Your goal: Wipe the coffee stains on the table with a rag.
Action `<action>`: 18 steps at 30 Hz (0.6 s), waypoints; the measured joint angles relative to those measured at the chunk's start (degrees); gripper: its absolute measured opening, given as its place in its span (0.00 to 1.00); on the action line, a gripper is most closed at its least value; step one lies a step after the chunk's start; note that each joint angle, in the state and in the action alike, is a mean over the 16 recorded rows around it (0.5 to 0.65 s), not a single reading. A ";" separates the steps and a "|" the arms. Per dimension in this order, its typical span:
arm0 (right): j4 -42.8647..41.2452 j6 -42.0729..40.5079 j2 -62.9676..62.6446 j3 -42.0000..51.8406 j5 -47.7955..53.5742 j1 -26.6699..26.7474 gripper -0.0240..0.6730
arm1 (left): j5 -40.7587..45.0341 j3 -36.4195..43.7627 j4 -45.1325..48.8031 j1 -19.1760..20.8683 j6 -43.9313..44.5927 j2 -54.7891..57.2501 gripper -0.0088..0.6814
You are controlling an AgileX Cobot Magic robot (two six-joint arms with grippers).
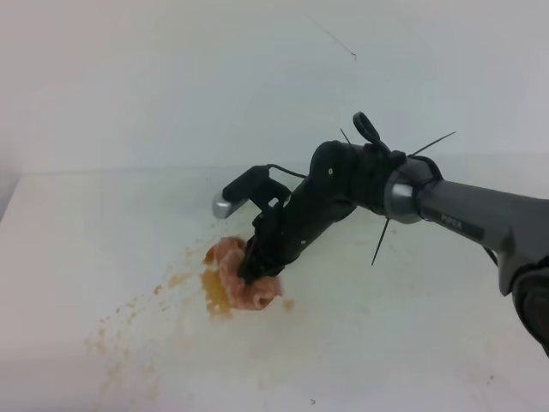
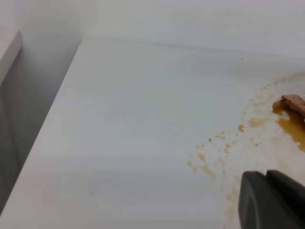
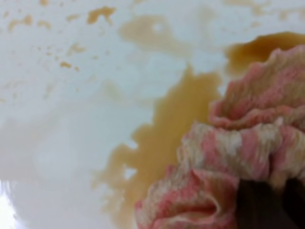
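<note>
**Ana:** Exterior high view first: where is the rag point(image 1: 249, 279) lying?

**Ben:** It is sitting near the middle of the worktop point(image 1: 412, 343), well away from every edge. The pinkish-orange wad is bunched up and is resting on the wet part of the coffee stains point(image 1: 214, 292).

**Ana:** And the right claw point(image 1: 254, 268)?

**Ben:** It is pointing down into the top of the wad, and its dark fingers are clenching on the cloth. In the right wrist view the fingertips point(image 3: 259, 205) are showing at the bottom, sunk into the folds of the rag point(image 3: 238, 157), so the claw is grasping the rag.

**Ana:** How are the stains spreading?

**Ben:** An orange-brown pool is lying against the rag's left side. Fainter tan smears and small speckles are trailing from it toward the front left corner of the worktop. In the right wrist view the blotch point(image 3: 167, 129) is running right up to the cloth and partly under it.

**Ana:** What is the left wrist view giving?

**Ben:** It is looking along the worktop point(image 2: 133, 119) from its left side, with the speckles point(image 2: 214, 152) and a corner of the rag point(image 2: 293, 102) at the right edge of the picture. Only a dark piece of the left claw point(image 2: 271, 200) is showing at the bottom, so nobody can tell whether it is released or clenched.
</note>
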 joint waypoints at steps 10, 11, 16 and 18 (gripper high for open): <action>-3.00 4.64 -0.16 -10.09 4.32 1.43 0.09 | 0.00 0.00 0.00 0.00 0.00 0.00 0.01; -2.96 4.84 -0.22 -10.89 4.62 1.66 0.09 | 0.00 0.00 0.00 0.00 0.00 0.00 0.01; -2.25 5.65 0.04 -14.08 6.35 3.17 0.09 | 0.00 0.00 0.00 0.00 0.00 0.00 0.01; -2.01 5.87 0.54 -14.85 7.53 3.89 0.09 | 0.00 0.00 0.00 0.00 0.00 0.00 0.01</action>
